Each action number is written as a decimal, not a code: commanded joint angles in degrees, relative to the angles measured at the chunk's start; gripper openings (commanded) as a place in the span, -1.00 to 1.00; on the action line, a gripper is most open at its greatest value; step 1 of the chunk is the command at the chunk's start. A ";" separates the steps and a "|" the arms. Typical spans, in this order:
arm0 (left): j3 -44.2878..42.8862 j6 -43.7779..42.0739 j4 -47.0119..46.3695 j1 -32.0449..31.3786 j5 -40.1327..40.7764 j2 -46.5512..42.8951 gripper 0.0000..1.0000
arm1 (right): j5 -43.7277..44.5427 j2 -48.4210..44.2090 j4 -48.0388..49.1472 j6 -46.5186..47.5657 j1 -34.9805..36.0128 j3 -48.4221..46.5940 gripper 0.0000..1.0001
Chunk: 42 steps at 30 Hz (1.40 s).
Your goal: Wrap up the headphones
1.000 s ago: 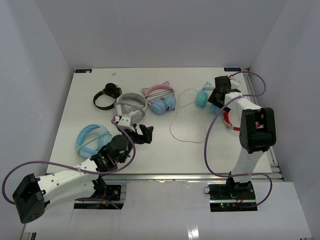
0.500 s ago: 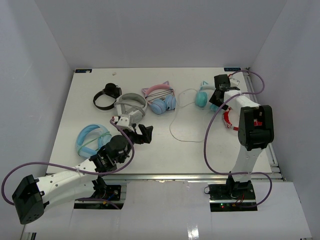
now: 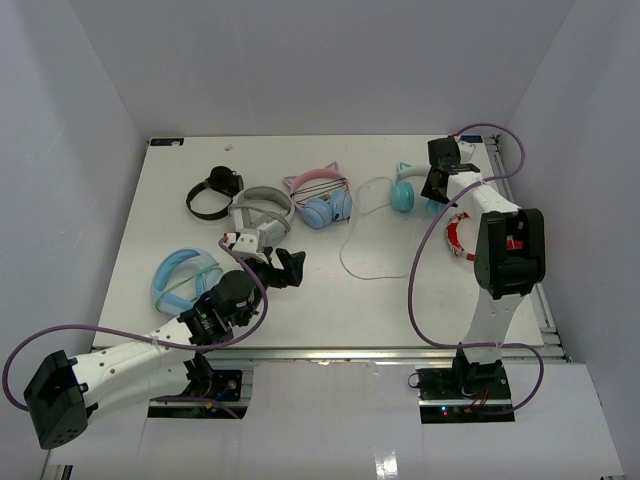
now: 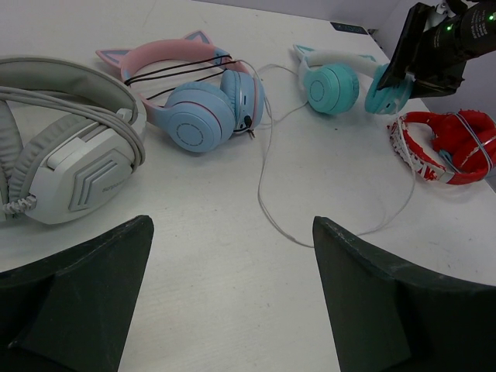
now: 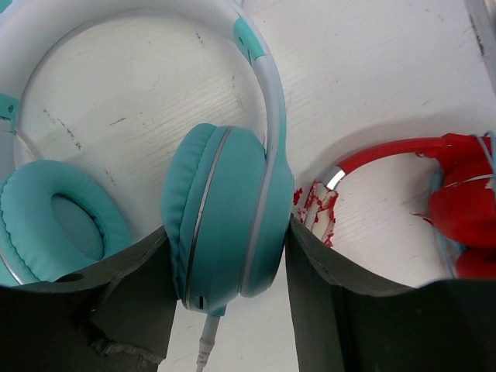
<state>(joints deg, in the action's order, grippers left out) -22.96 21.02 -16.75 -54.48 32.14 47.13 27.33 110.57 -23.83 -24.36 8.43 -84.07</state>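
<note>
1. The left gripper (image 3: 290, 268) is over the near middle of the white table (image 3: 380, 300). Its wrist view shows the two dark fingers (image 4: 85, 294) spread wide, with only bare tabletop in the gap.
2. A light-blue pair of headphones (image 3: 180, 275) lies to the left of that gripper, near the table's left edge.
3. A thin white cable (image 3: 352, 245) runs in a loose loop across the middle of the table. Its far end leads up towards the teal headphones (image 3: 403, 193).
4. A red pair (image 3: 460, 235) lies near the right edge, just nearer than the teal pair and close beside it.
5. A grey and white pair (image 3: 262, 208) lies beyond the left gripper. Next to it on the right is a blue-cupped pair with a pink cat-ear band (image 3: 322, 200).
6. The teal headphones are at the far right of the table. One cup lies flat on the surface and the white band with teal ears arches behind it.
7. The right gripper (image 3: 437, 185) pinches the other teal cup (image 5: 225, 209) by its two faces. That cup stands on edge between the fingers (image 5: 116, 310), with the cable leaving its lower end.
8. A black pair (image 3: 213, 192) lies at the far left.
</note>
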 commanded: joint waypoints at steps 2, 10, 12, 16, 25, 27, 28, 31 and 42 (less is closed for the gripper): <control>-0.51 0.17 -0.38 0.07 0.73 -0.28 0.88 | 3.88 -8.38 5.46 4.42 0.19 0.48 -0.85; -0.52 0.76 -0.87 0.07 0.52 0.79 0.87 | 0.70 -17.25 10.86 5.74 0.26 8.44 -0.85; -0.51 0.79 -0.91 0.07 0.36 0.95 0.87 | -2.20 -20.03 13.78 5.73 0.37 11.88 -0.85; -0.51 0.83 -0.91 0.07 -0.49 0.85 0.87 | -5.30 -25.86 16.14 6.30 0.93 17.16 -0.85; -18.18 4.25 14.93 0.07 -7.61 8.85 0.86 | -8.02 -38.93 15.96 9.87 6.95 24.25 -0.85; -28.66 2.81 23.08 0.07 -9.08 14.08 0.86 | -8.87 -41.94 15.54 10.39 9.62 25.49 -0.85; -33.97 2.01 26.89 0.10 -9.63 16.64 0.86 | -9.36 -43.58 15.30 10.66 11.30 26.10 -0.85; -45.88 -0.79 32.88 0.16 -12.58 21.39 0.87 | -11.52 -48.88 14.62 11.84 16.54 28.10 -0.85; -68.37 -13.00 53.05 0.51 -19.93 30.63 0.81 | -16.20 -61.47 15.22 14.21 28.34 35.23 -0.85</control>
<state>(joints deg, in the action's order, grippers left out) -85.98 13.60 24.59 -54.43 15.70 75.84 13.38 52.71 -13.62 -10.95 34.68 -49.67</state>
